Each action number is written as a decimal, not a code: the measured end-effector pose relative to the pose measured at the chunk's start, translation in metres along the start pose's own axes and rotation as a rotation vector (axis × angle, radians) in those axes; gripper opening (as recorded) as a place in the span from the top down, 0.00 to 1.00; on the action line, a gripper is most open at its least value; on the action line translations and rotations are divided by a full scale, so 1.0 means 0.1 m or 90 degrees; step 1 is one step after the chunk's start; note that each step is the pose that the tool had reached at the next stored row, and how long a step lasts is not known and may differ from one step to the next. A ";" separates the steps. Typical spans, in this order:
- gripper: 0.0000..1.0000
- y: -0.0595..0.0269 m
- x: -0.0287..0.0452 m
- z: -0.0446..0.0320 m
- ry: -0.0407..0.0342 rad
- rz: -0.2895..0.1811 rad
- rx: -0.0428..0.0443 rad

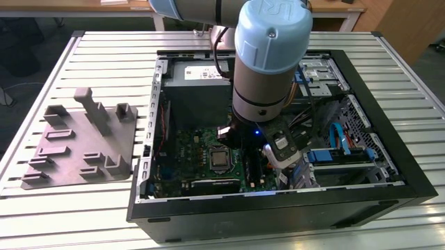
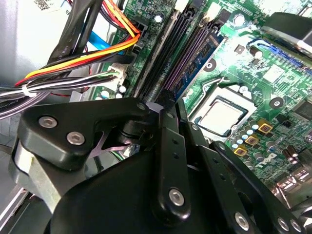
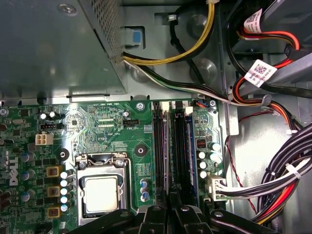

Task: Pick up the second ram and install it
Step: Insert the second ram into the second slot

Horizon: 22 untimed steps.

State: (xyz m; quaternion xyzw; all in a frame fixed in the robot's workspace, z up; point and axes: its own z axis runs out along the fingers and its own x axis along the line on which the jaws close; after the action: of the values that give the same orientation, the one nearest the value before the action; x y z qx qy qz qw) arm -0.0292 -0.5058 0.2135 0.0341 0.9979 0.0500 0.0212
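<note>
My gripper hangs low inside the open computer case, right over the long black slots of the green motherboard. Its two black fingers stand close together, shut on a thin dark strip seen edge-on, the second ram. That strip runs lengthwise along the slots, between the two nearest ones. Whether it sits in a slot I cannot tell. In the exterior view the camera bracket covers part of the gripper.
The grey moulded holder tray lies on the slatted table at the exterior view's left. The grey power-supply box borders the board. Cable bundles run beside the slots, and the processor socket lies on the other side.
</note>
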 end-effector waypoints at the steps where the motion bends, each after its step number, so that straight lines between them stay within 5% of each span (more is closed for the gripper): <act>1: 0.86 0.000 0.000 0.000 0.0000 0.000 0.0000; 6: 0.86 0.000 0.000 0.000 -0.0001 0.000 0.0004; 16: 0.86 0.012 -0.031 -0.018 0.0020 -0.003 0.0152; 22: 0.86 0.046 -0.031 -0.015 0.0031 -0.011 0.0156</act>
State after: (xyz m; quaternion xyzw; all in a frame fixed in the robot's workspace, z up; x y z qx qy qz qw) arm -0.0259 -0.5016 0.2156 0.0254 0.9988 0.0376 0.0188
